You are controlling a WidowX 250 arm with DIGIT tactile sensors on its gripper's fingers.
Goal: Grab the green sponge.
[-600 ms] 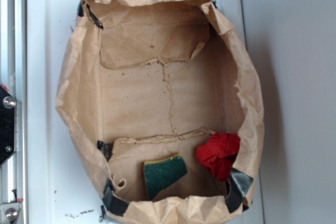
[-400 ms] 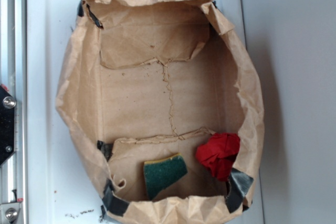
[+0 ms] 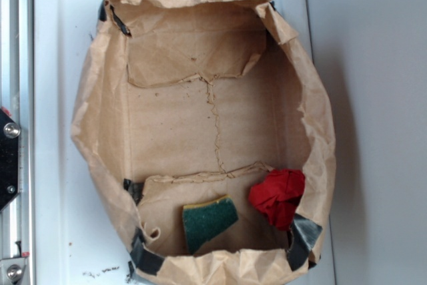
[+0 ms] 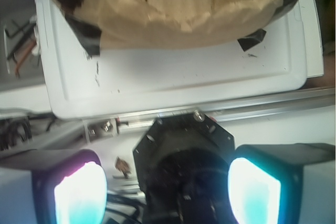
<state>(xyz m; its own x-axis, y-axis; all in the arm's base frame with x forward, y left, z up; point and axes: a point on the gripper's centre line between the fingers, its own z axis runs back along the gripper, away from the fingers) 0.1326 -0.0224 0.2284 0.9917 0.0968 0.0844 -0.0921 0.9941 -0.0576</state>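
Where bag point(image 3: 100, 118) sits, one green sponge point(image 3: 208, 221), one red cloth point(image 3: 279, 195)

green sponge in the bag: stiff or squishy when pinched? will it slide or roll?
Probably squishy: the green sponge shows a thin yellow foam edge under a scouring face, so it should compress. It lies flat on the paper bag floor, so rolling is unlikely; a push might slide it or ruck the crumpled paper. Likely light. The gripper is open, away from it.
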